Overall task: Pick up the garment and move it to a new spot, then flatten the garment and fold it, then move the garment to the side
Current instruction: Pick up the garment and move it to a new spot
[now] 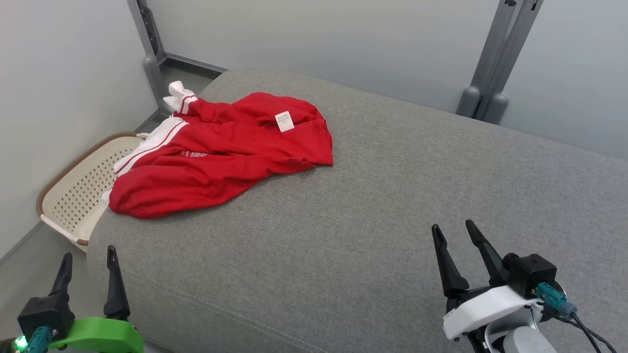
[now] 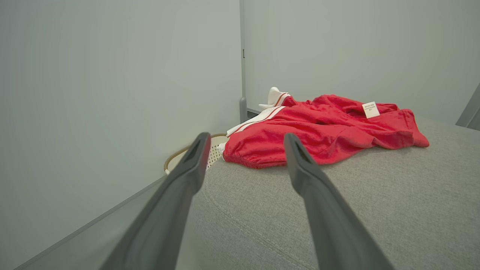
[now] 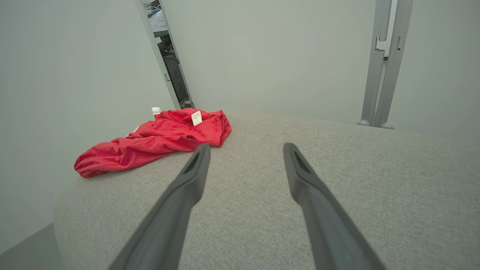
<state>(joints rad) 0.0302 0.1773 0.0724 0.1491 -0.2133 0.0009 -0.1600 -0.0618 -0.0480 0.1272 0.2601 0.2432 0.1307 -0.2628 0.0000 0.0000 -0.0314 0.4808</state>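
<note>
The garment (image 1: 221, 152) is a bright red jersey with white trim, lying crumpled at the far left of a grey cushioned surface (image 1: 392, 196), a small white label showing on top. It also appears ahead in the left wrist view as the garment (image 2: 322, 127) and to the left in the right wrist view as the garment (image 3: 157, 140). My left gripper (image 1: 88, 260) stands open at the lower left, off the cushion's near-left corner, empty. My right gripper (image 1: 454, 230) stands open over the cushion's near right, empty, well away from the jersey.
A cream perforated basket (image 1: 78, 191) with a brown rim sits on the floor just left of the cushion, under the jersey's white-trimmed edge. Grey walls close in on the left and back. Metal posts (image 1: 490, 63) stand behind the cushion at right.
</note>
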